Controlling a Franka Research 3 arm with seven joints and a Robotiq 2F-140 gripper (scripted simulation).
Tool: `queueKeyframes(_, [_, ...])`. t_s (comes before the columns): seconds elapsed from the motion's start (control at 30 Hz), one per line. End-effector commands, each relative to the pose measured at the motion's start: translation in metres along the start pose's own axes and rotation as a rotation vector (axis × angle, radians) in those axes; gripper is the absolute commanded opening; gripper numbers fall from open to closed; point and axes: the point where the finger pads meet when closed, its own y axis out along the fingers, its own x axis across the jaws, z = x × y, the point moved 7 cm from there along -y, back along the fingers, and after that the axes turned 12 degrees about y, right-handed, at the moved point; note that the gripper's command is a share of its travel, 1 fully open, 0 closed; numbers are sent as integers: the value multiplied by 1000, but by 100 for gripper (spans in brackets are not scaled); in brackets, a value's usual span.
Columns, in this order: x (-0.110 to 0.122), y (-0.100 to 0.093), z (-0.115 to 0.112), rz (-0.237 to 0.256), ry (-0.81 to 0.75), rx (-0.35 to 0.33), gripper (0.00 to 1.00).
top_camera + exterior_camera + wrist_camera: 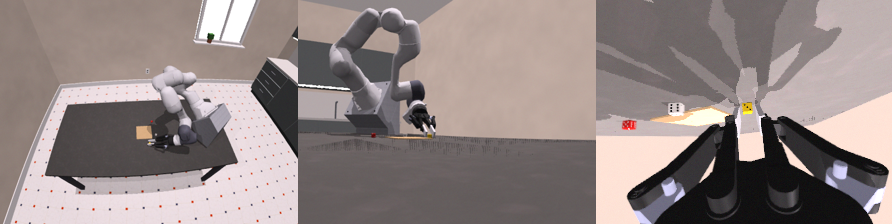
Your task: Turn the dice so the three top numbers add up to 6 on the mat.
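Three dice are in the scene, and we see all of them off the tan mat point(144, 132), on the dark surface point(94, 139). From the top view, the red die point(151, 121) lies just past one corner of the mat. The white die point(155, 134) lies just beside the mat's edge on the arm's side. The yellow die point(149, 143) lies near another corner, between the tips of the gripper point(150, 142).

The wrist view gives what the top view cannot. The yellow die stands between the two light fingertips, close to one of them, with a thin free strip on the other side. The gripper is therefore a little open and does not pinch the die. In this view we also see dark dots on the white die and on the yellow one, but they are too small for us to count.

The side view shows the gripper tilted down, its tips almost at the surface, with the yellow die low between them. The mat is only a thin yellow line there, and the white die is not seen.

We cannot read any top number. The top view shows each die only as a small spot.
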Motion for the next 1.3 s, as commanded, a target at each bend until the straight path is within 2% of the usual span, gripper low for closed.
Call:
queueKeyframes(0.0, [0,0,1,-1,3,3,19])
queueKeyframes(0.27, [0,-3,1,-1,3,3,19])
queueKeyframes(0.53, [0,-28,1,-1,3,3,19])
queueKeyframes(0.6, [0,-28,1,-1,3,3,19])
queueKeyframes(0.83, [0,-48,1,-1,3,3,19])
queueKeyframes(1.27, [2,-54,-6,-1,3,3,19])
